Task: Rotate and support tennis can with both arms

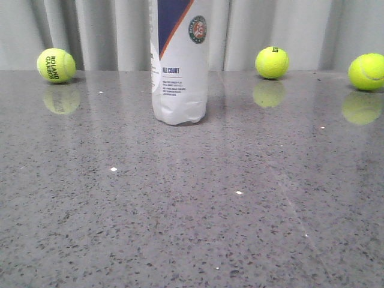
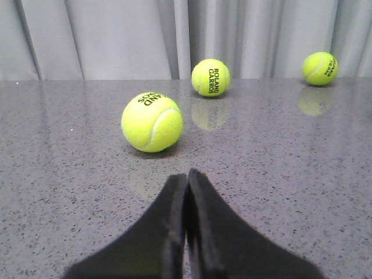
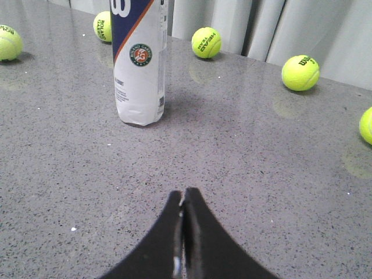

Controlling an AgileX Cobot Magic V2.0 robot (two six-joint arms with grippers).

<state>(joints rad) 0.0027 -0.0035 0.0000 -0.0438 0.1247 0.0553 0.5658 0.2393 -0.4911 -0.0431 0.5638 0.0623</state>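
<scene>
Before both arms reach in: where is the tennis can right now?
In the front view the tennis can stands upright on the grey table, slightly left of centre near the curtain, between the left ball and the middle ball.

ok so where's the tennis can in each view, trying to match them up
Front view: tennis can stands upright at upper centre, top cut off.
Left wrist view: not in it.
Right wrist view: tennis can upright at upper left, top cut off.
Shared landmark: the round emblem on the label.
</scene>
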